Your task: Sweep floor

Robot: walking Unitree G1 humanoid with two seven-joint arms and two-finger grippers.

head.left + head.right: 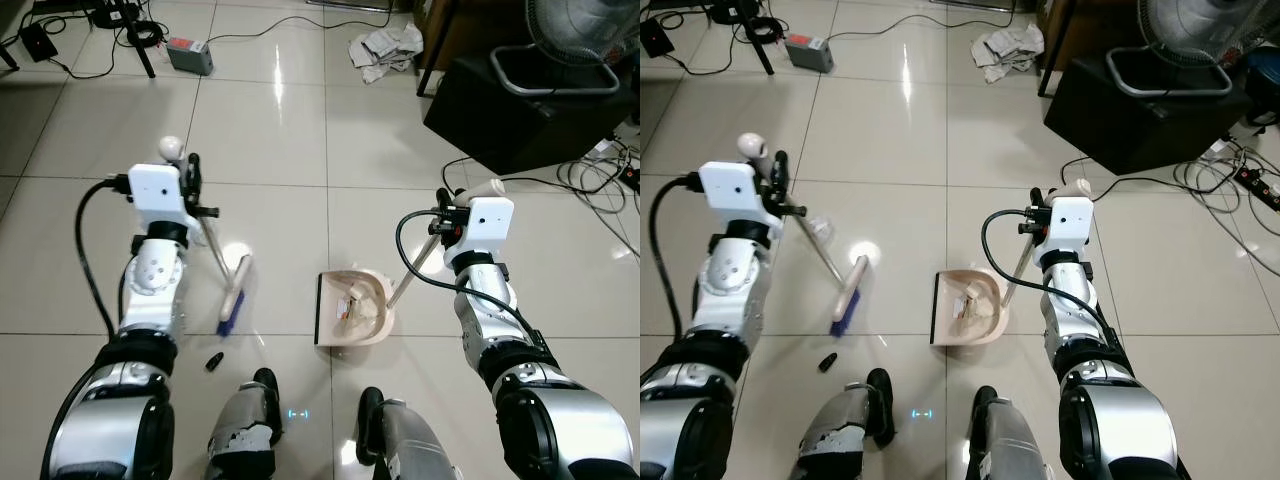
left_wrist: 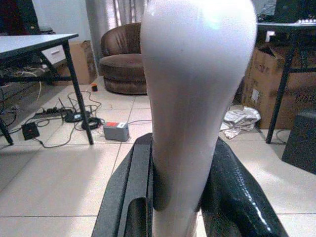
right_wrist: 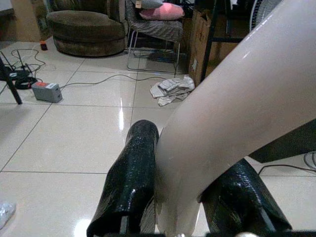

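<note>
Left eye view: left gripper (image 1: 190, 172) pinching the broom (image 1: 232, 300) handle, brush down on the floor (image 1: 280, 140). Right gripper (image 1: 447, 212) pinching the dustpan (image 1: 352, 309) handle, some bits already inside. Probably mid-sweep. Next, push leftover bits into the pan.

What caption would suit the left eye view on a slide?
Left gripper holds a broom, right gripper holds a dustpan with scraps on tiled floor.

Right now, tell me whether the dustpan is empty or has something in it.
Not empty. The dustpan rests flat on the tiled floor with pale scraps of litter inside, its handle held in the right gripper.
</note>
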